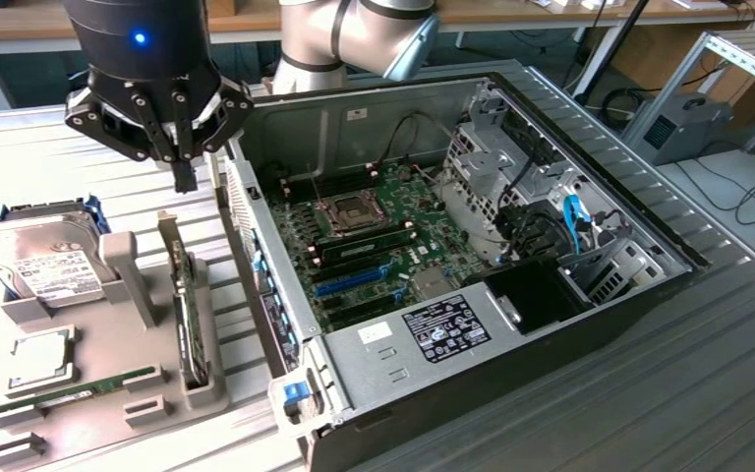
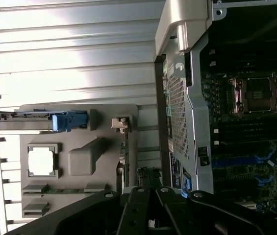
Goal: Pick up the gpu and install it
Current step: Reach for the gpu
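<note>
The gpu (image 1: 189, 320) stands on edge in a slot of the grey holder tray (image 1: 115, 324), its silver end bracket (image 1: 168, 246) pointing up. My gripper (image 1: 185, 180) hangs above the bracket end of the card, apart from it, shut with nothing between its fingers. From the wrist view the gpu (image 2: 125, 154) shows edge-on along the holder's side. The black fingers (image 2: 138, 208) of my gripper (image 2: 149, 200) are closed together there. The open computer case (image 1: 286, 295) lies beside the tray, with the motherboard (image 1: 377, 231) and its blue expansion slots (image 1: 351, 280) exposed.
On the same tray are a silver hard drive (image 1: 47, 261) in a blue bracket, a square processor (image 1: 39, 356) and a green memory stick (image 1: 76, 390). The case's perforated rear wall (image 2: 177, 112) stands between tray and motherboard. Cables and drive cages (image 1: 535, 206) crowd the case's far end.
</note>
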Controlling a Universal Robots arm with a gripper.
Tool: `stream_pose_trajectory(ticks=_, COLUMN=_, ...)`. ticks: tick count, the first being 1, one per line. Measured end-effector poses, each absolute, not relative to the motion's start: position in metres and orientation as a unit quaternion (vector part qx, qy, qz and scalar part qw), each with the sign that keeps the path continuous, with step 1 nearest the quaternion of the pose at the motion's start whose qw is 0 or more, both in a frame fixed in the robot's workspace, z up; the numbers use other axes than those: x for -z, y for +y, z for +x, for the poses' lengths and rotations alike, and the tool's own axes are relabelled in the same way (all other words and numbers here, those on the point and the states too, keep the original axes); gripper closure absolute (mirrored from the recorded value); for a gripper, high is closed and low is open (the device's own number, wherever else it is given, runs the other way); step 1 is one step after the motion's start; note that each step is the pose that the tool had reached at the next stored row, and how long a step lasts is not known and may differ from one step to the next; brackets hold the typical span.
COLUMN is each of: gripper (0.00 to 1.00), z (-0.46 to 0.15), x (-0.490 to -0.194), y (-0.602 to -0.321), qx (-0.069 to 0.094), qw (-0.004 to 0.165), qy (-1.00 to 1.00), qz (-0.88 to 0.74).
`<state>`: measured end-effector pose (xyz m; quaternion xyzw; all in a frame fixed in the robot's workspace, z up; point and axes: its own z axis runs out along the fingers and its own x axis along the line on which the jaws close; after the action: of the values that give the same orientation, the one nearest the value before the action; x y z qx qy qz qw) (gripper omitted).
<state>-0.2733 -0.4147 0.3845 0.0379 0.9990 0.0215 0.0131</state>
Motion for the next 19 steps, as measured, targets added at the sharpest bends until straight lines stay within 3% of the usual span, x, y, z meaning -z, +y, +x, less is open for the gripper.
stream_pose_trajectory(ticks=19, gripper=0.89, z=-0.2815, x=-0.3819, y=-0.4199, qx=-0.021, qw=0.013, qy=0.999, qz=0.038)
